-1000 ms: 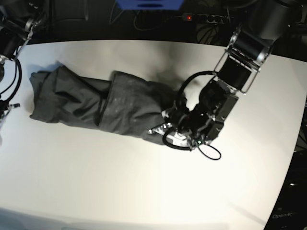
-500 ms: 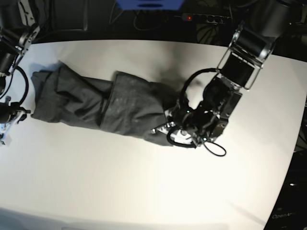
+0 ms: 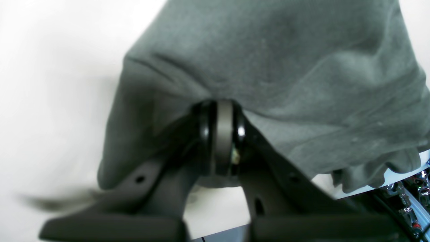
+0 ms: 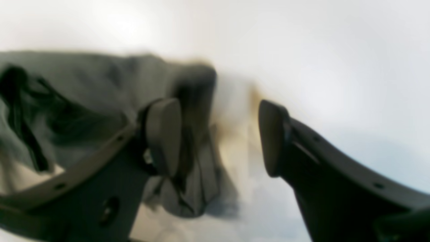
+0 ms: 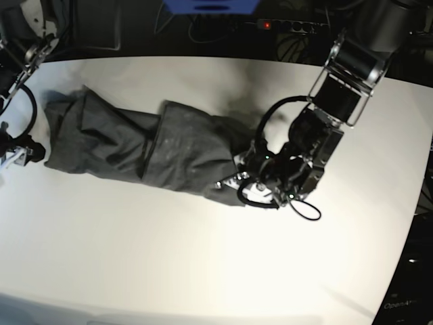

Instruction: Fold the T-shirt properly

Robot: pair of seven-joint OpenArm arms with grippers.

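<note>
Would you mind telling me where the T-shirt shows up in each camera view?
Base: T-shirt lies across the table's left-centre.
Left wrist: fills the upper middle and right.
Right wrist: blurred, at left.
Shared landmark: the white table.

**Readable text in the scene**

Only one piece of writing can be partly read. In the base view, pale lettering (image 5: 406, 305) sits in the bottom right corner, on a dark surface beyond the edge of the white table (image 5: 203, 271). It begins "OpenAr" and is then cut off by the picture's border, so the rest of the word cannot be told.

The dark grey T-shirt (image 5: 135, 145) shows no print or readable label in any view. Both wrist views are blurred and carry no letters, numbers or signs. The power strip (image 5: 287, 26) at the top of the base view shows a red light but no legible marking.
</note>
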